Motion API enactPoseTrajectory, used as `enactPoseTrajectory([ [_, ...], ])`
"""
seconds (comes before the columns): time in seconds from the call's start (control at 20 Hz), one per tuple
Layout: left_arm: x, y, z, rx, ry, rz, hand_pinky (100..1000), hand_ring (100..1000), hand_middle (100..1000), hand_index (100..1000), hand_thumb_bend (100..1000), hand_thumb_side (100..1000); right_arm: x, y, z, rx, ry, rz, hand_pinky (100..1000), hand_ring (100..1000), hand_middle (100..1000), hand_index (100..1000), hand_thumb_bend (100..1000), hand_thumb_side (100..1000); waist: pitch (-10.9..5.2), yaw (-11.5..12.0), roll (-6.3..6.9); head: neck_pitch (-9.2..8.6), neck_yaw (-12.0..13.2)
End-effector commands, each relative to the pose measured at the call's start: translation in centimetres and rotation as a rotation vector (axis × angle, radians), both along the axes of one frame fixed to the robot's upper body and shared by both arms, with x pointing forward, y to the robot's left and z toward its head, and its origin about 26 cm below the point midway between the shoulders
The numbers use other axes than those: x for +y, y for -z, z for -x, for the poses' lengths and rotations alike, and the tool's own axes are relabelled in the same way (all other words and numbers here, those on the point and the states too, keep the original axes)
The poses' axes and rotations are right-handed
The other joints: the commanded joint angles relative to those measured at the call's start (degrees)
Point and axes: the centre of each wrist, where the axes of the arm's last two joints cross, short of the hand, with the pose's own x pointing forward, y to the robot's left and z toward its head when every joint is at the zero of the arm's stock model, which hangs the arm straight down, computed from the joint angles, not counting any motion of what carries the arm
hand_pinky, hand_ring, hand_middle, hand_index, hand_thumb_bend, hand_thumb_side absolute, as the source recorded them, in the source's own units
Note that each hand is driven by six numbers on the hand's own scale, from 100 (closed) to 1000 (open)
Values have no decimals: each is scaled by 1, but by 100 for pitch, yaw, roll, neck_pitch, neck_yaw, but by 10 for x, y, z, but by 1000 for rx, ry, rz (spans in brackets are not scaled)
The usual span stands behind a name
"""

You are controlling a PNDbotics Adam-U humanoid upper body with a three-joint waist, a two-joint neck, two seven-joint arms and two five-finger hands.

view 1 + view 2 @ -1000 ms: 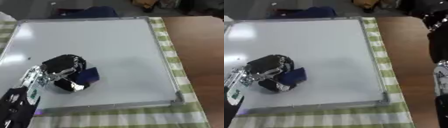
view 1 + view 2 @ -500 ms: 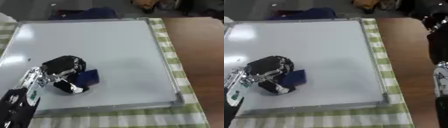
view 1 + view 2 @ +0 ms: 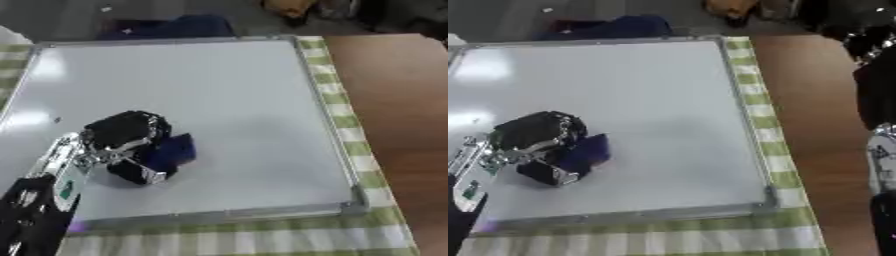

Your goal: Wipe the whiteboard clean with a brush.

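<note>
Whiteboard (image 3: pixel 219 90) lying on a checked cloth (image 3: pixel 262 240), its surface apparently clean. The left hand (image 3: pixel 127 137), fingers curled round a dark blue brush (image 3: pixel 171 150), presses it on the board's near-left area. The right hand is partly seen. Keep the brush flat; sweep overlapping strokes toward unwiped areas.

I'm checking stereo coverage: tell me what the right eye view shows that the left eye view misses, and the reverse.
Only the right eye view shows the robot's black and silver right arm along its right edge; its hand is partly visible. Only the left eye view shows more of the green checked tablecloth beyond the board's left edge. Both show the white metal-framed whiteboard, the left hand curled round the dark blue brush on the board's near left part, and the brown wooden table.
</note>
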Motion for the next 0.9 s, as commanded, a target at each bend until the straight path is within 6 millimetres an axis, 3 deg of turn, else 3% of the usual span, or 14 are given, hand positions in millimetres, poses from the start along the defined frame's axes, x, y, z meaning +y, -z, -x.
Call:
enactPoseTrajectory([
  [0.05, 1, -1, -2, -6, 2, -33, 652, 617, 438, 104, 279, 507, -1, -6, 3, -21, 5, 20, 745, 639, 517, 590, 211, 1000, -68, -3, -17, -79, -9],
  [0.25, -2, -7, -2, -24, 24, -76, 663, 633, 458, 101, 298, 499, -1, -6, 3, -18, 5, 20, 746, 639, 517, 590, 211, 1000, -73, 4, -9, -82, -29],
  [0.35, -3, -12, -3, -41, 38, -109, 692, 707, 580, 100, 352, 521, -1, -6, 3, -17, 4, 22, 746, 639, 516, 591, 211, 1000, -80, 2, -5, -85, -35],
  [0.4, -4, -14, -3, -51, 44, -126, 698, 718, 593, 100, 356, 519, -1, -6, 3, -16, 3, 22, 746, 639, 515, 591, 211, 1000, -84, 1, -3, -89, -39],
  [0.9, -10, -33, -9, -130, 99, -225, 732, 765, 638, 100, 404, 538, -1, -7, 3, -13, -3, 27, 748, 640, 515, 591, 211, 1000, -87, -14, 31, -106, -60],
])
